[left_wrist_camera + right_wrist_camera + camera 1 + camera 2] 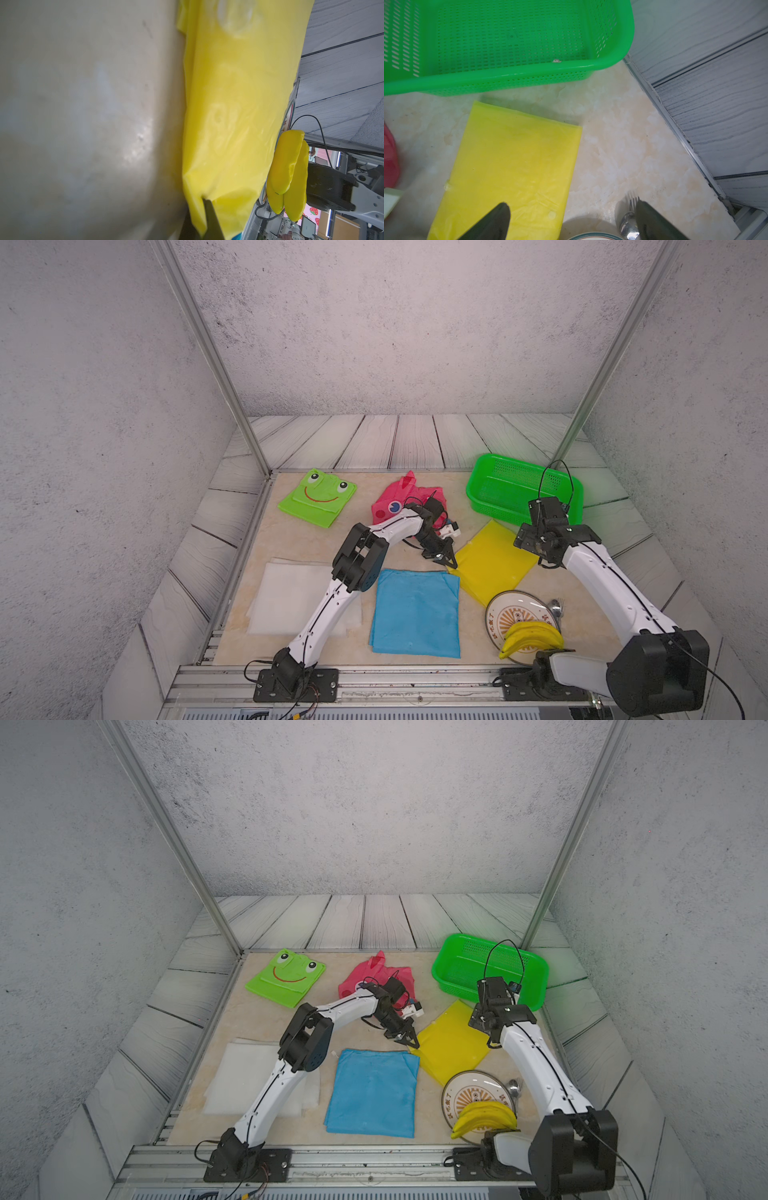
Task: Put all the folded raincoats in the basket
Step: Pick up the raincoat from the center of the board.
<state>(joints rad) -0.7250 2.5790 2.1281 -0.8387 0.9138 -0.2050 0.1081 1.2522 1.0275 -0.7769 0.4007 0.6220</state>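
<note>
the left gripper (pixel 446 561) is pressed together on the left corner of the yellow raincoat (pixel 494 562). the left wrist view shows one dark finger (pixel 209 216) lying over the pinched yellow edge (pixel 239 104). whether that corner has left the table cannot be told. the rest of the sheet lies flat.

the right gripper (pixel 572 204) hangs above the table with its fingers spread wide and nothing between them. in its wrist view one finger (pixel 496 220) is over the yellow raincoat (pixel 512 166) and the other is over the fork (pixel 632 199) and spoon (pixel 628 224).

the yellow raincoat is folded into a rectangle on the marble-look table (pixel 316 543), outside the basket (pixel 498 508). it lies between the basket and the plate (pixel 498 608). its far corner is near the basket's front wall (pixel 508 74) but apart from it. the basket sits at the far right of the table with nothing in it.

bananas (pixel 534 637) rest on the plate's near side. a blue raincoat (pixel 415 614) lies just beside the pinched corner and a white one (pixel 286 597) lies under the left arm. at the back are a green frog-face one (pixel 318 497) and a crumpled pink one (pixel 388 502).
</note>
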